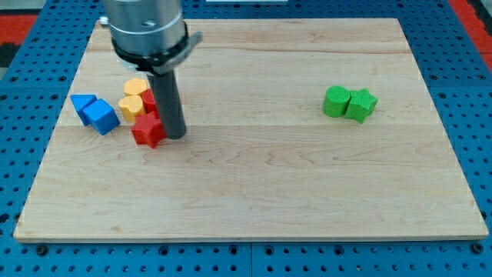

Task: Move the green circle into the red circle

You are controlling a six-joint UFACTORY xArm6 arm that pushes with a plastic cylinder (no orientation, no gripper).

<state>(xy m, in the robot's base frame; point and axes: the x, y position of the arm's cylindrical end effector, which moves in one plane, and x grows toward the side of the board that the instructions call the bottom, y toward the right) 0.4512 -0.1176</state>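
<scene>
Green circle [335, 101] well apart, view's right of my tip [175, 135].

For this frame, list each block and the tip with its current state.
green circle: far right, touching green star
green star: beside it
red circle: mostly hidden behind rod
red star: against my tip
my tip: right of red star
yellow blocks: clustered
blue blocks: leftmost

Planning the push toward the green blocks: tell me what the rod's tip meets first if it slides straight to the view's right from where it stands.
My tip sits beside the red star-shaped block. Rightward lies bare wooden board; the green round block lies higher in view, so it is probably missed.
</scene>
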